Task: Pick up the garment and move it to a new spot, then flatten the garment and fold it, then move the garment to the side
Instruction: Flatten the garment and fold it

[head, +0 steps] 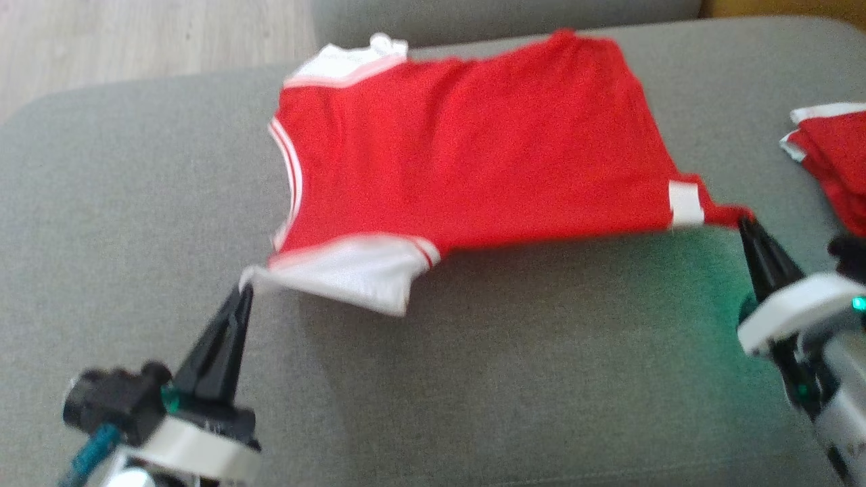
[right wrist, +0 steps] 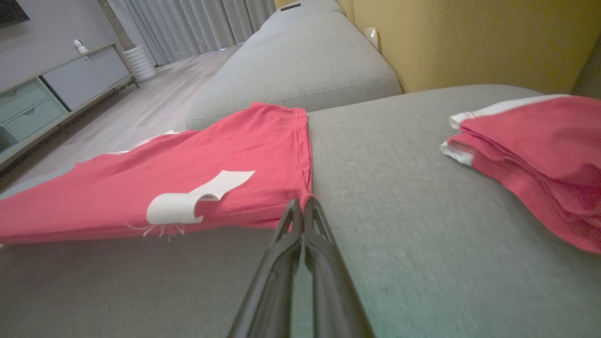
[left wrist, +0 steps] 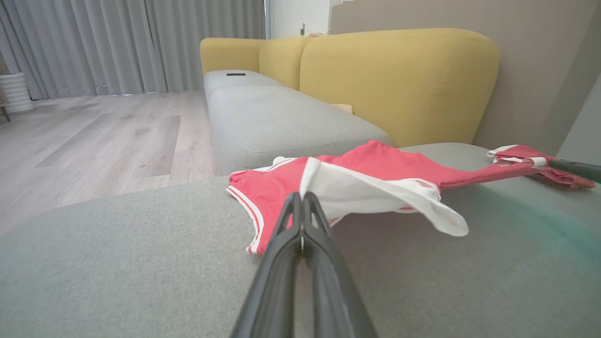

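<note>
At the lower left we see the left end effector (head: 245, 289) clenched on the white sleeve (head: 352, 274) of the garment (head: 473, 149), its two dark fingers pressed together with the cloth pinched at their tips. The garment is a red shirt with white sleeves and white-striped trim. It is spread across the grey sofa cushion (head: 507, 379) and stretched taut along its near edge between the two arms. That near edge looks lifted a little off the cushion, while the far part lies on it. Near its right-hand corner we note a white label (head: 686, 203) on the red cloth. At that corner the right end effector (head: 745, 220) is clamped on the hem, fingers closed on the fabric. Further right, apart from the garment, a folded pile of red and white clothes (head: 829, 159) rests on the same cushion. From the left wrist we also see a yellow backrest (left wrist: 399, 80) behind the cushion, with a wooden floor (left wrist: 94, 136) and grey curtains (left wrist: 117, 42) beyond.
</note>
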{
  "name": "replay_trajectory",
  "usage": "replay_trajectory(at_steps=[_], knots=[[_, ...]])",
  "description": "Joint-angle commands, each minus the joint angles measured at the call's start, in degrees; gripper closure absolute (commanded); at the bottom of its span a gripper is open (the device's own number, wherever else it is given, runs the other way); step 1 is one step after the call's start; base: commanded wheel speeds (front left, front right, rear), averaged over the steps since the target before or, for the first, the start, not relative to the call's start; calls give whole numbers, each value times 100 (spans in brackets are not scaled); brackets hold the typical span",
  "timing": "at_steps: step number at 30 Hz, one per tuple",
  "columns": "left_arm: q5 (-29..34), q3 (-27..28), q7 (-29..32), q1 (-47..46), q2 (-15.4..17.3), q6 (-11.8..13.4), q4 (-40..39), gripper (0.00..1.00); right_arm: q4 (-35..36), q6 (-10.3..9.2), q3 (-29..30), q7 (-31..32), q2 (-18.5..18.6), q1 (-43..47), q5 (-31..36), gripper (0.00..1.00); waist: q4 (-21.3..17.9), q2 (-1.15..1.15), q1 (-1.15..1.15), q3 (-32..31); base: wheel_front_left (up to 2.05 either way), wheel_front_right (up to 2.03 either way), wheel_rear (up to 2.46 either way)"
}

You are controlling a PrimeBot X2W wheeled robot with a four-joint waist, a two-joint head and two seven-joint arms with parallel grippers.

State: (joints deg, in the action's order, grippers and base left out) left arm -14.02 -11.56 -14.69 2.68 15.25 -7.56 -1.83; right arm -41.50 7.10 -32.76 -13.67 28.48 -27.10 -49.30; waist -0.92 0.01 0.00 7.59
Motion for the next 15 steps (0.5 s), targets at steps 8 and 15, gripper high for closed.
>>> replay_trajectory(at_steps=[8, 15], knots=[[102, 286, -30, 663, -142, 8, -536, 100, 775, 39, 599, -69, 318, 1310, 254, 100, 73, -1, 0, -308, 0, 0, 0], [85, 160, -30, 261, -247, 8, -377, 100, 1273, 39, 1276, 286, 94, 1593, 627, 100, 91, -1, 0, -122, 0, 0, 0]])
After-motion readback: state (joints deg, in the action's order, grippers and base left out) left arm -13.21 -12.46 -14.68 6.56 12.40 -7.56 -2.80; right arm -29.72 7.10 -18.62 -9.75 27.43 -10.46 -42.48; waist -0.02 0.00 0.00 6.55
